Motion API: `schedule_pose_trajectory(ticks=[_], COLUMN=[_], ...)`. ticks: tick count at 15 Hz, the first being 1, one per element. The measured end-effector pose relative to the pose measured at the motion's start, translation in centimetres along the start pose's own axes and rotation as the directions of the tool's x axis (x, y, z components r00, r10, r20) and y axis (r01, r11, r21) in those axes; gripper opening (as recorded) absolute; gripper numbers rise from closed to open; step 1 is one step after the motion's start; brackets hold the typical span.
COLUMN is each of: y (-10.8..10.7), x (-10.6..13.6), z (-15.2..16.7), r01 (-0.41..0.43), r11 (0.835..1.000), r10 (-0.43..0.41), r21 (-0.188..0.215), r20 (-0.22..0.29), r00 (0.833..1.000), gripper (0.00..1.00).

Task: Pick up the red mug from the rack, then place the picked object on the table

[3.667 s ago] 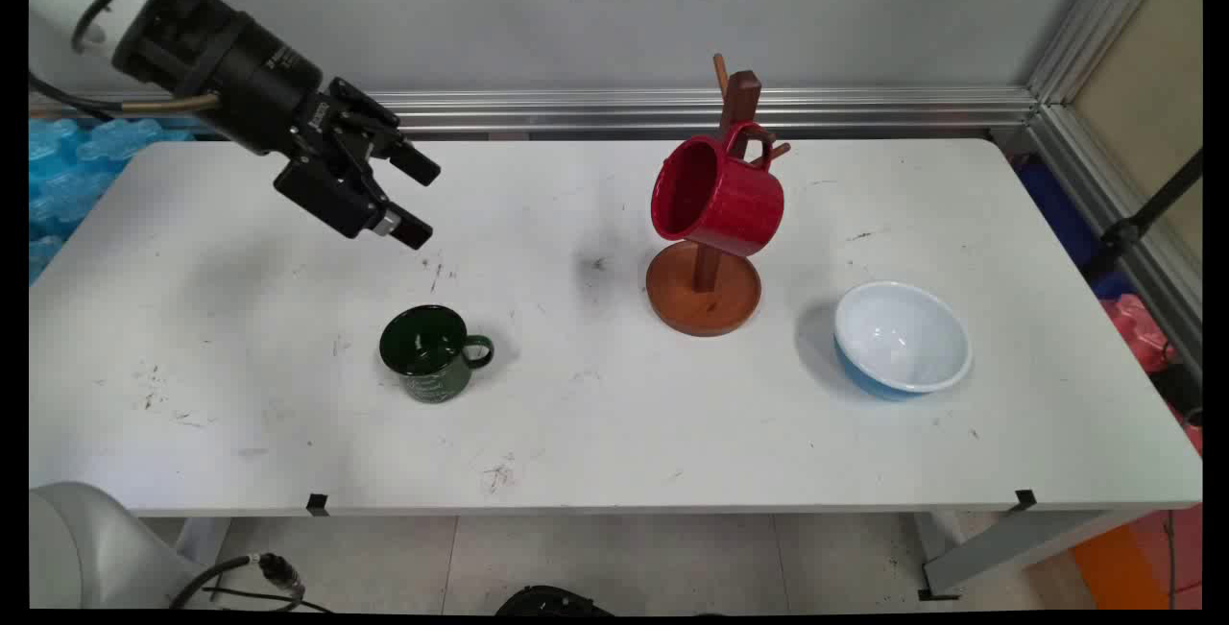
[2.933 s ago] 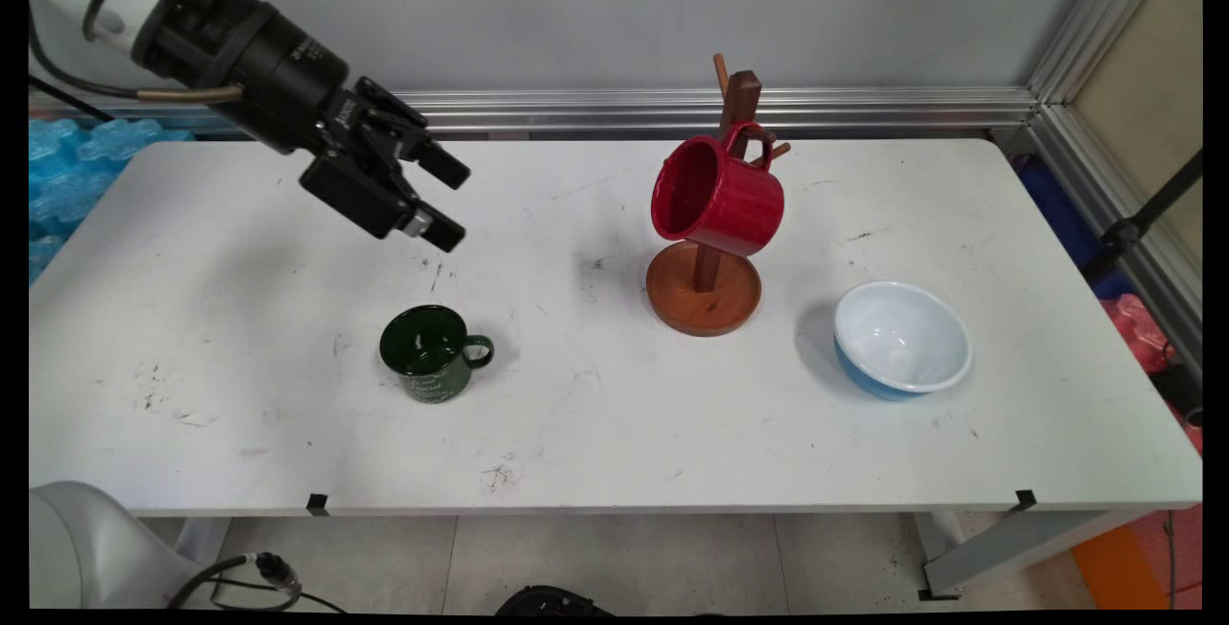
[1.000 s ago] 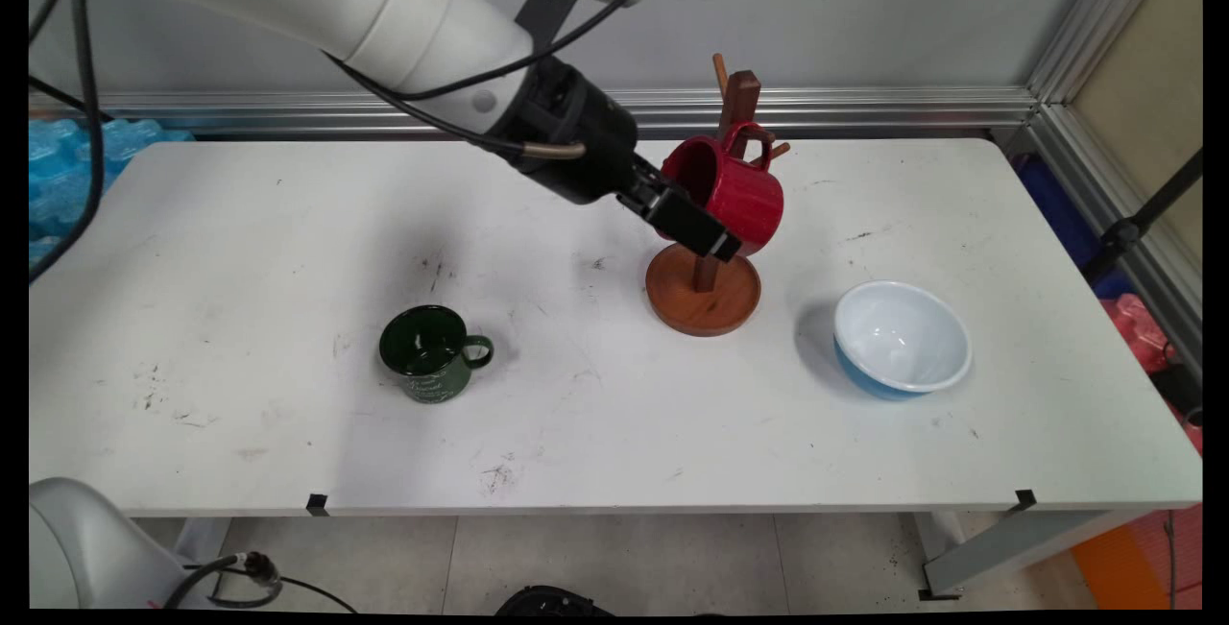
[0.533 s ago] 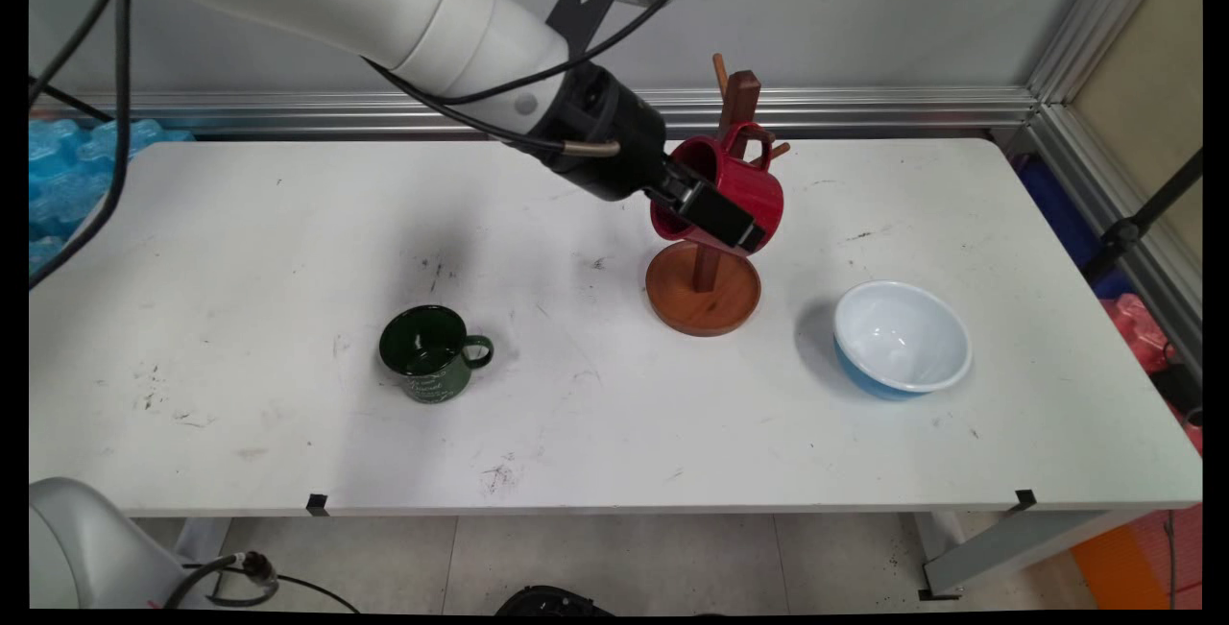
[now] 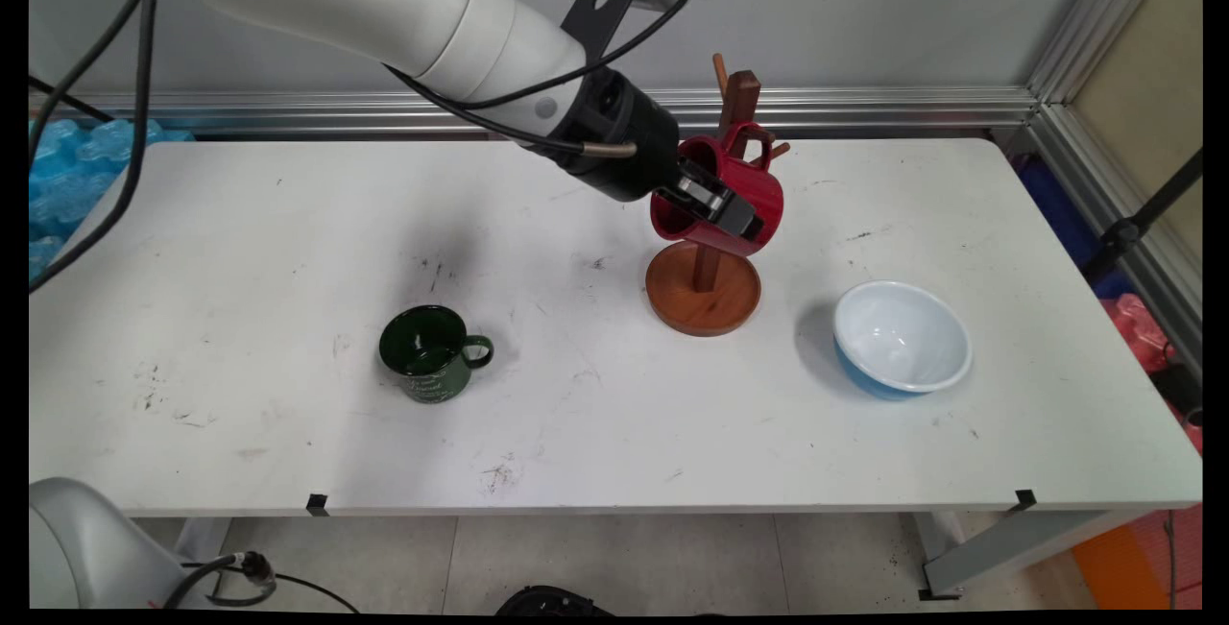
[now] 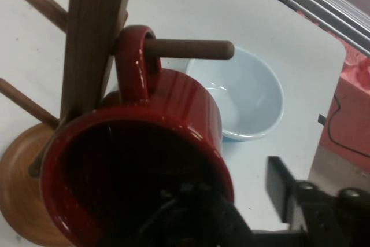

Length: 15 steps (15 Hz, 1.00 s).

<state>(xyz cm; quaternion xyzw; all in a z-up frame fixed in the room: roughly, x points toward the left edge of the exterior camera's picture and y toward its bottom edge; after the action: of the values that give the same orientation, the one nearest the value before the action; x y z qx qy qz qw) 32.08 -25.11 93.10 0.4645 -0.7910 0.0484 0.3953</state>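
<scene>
Hand (image 5: 720, 207) has swung across the table (image 5: 240, 222) from the far left corner, where it hung a few seconds ago well clear of everything, and now sits at the mouth of the red mug (image 5: 744, 185). Half a second ago its fingers were already past the rim. Now its fingers stand apart and straddle the mug's near wall, one dark inside the cup and one outside it (the hand view shows bare table between the outer finger (image 6: 280, 192) and the red side, so nothing is pinched yet).

The mug has not shifted. It hangs by its handle on a peg (image 6: 191, 48) of the wooden mug tree (image 5: 706, 299), tipped so that its open mouth faces left toward the arm. It is glossy red enamel outside and darker within, with a rolled rim.

The blue bowl (image 5: 903, 337) with its white inside stands to the right of the tree's round base. The green mug (image 5: 432, 353) stands upright well apart to the left. Neither has moved.
</scene>
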Motion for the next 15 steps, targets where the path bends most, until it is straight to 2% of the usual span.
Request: schedule_pose_trajectory(ticks=[9,15], y=[-0.24,0.12], x=[0.48,0.57], z=[0.37,-0.44], r01=[0.006,0.001], r11=[1.000,1.000], r10=[-0.006,-0.001], r21=[0.007,-0.006], r20=[-0.008,-0.006], r00=[1.000,1.000], gripper=[0.00,0.00])
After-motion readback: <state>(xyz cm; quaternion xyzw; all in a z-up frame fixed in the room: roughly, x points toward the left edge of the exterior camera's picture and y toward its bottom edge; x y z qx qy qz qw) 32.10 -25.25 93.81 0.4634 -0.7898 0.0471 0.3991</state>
